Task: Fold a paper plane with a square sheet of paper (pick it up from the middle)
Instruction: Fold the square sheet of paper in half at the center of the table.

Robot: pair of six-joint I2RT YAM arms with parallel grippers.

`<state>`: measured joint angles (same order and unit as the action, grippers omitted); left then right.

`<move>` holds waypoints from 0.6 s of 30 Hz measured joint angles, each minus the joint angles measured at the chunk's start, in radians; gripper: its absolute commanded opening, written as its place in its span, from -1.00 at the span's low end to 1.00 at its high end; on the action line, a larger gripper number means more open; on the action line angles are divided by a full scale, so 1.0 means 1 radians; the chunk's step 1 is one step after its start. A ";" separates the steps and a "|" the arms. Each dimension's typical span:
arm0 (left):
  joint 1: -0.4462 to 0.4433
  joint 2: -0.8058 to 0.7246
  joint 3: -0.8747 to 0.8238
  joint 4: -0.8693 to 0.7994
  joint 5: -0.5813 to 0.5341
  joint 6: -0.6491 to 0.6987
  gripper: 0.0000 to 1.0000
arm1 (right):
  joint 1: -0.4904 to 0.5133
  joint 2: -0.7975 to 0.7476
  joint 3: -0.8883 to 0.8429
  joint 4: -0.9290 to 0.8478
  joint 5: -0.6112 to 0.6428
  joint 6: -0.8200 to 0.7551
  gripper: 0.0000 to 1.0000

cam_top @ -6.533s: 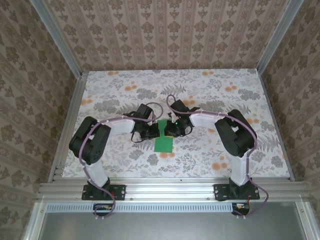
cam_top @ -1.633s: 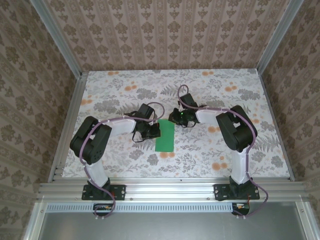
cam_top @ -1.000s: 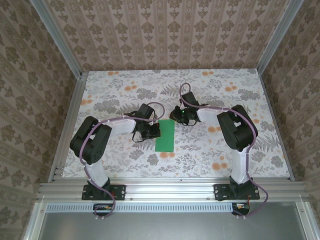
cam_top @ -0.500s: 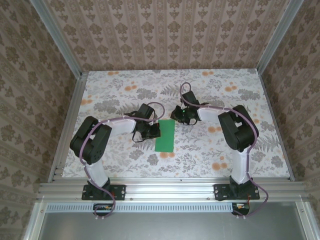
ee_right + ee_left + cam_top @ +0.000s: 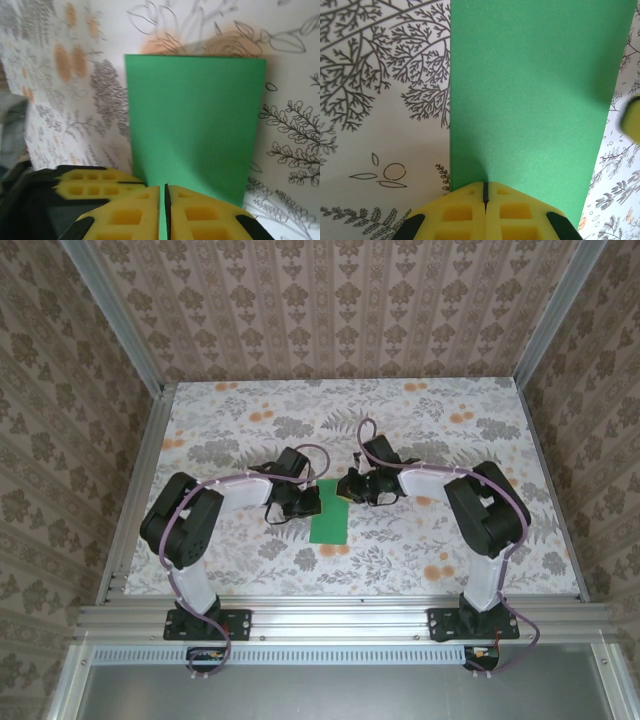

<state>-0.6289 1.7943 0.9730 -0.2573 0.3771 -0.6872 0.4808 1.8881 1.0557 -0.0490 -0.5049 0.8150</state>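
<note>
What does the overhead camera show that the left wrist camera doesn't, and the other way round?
Overhead: both arms whole, the left claw and right claw flanking the green paper, plus the flowered table and the patterned walls.
Left wrist: a close-up of that claw's yellow fingers shut together, their tip at the paper's edge, and fine tree drawings on the tablecloth.
Both: the green paper lying flat on the table as a narrow rectangle.
</note>
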 measured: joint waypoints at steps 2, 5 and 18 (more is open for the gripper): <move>0.000 0.000 0.001 -0.002 -0.001 0.000 -1.00 | -0.001 0.027 0.012 0.001 -0.001 0.000 -0.78; 0.000 0.000 0.003 -0.004 -0.001 0.000 -1.00 | -0.006 0.048 0.024 0.006 0.000 0.001 -0.79; -0.005 0.000 0.016 -0.032 -0.020 0.011 -0.99 | -0.041 0.085 0.022 0.068 0.003 0.003 -0.77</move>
<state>-0.6338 1.7943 0.9890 -0.2897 0.3573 -0.6765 0.4400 1.9728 1.0775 0.0189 -0.5022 0.8185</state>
